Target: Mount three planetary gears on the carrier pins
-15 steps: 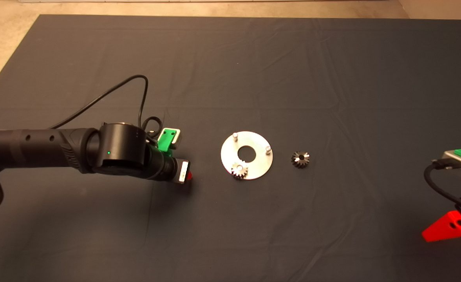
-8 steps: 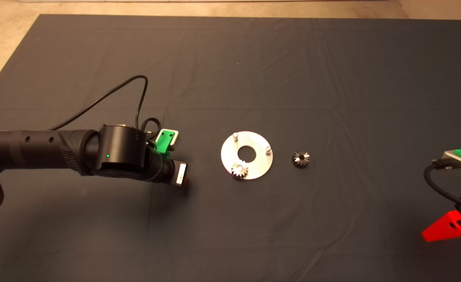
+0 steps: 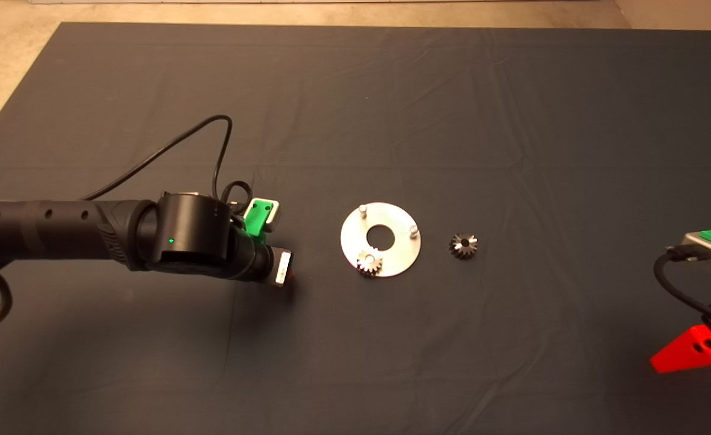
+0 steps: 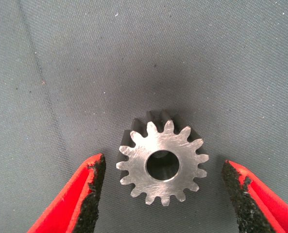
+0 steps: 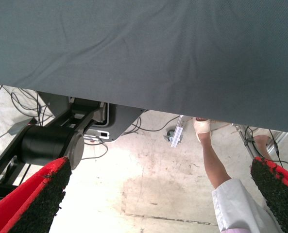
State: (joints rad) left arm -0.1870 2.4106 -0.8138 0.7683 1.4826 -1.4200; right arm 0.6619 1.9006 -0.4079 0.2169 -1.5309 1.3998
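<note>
Lowered left pincer (image 4: 163,194) straddles bright gear (image 4: 162,162), fingers apart.

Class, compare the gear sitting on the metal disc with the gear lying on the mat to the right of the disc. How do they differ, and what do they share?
The gear on the disc is bright silver; the gear on the mat is darker grey. The first sits at the disc's near edge, where a carrier pin would stand, while two other pins remain bare. The second lies loose, clear of the disc. Both are small toothed gears with a centre hole, lying flat, far smaller than the disc.
</note>
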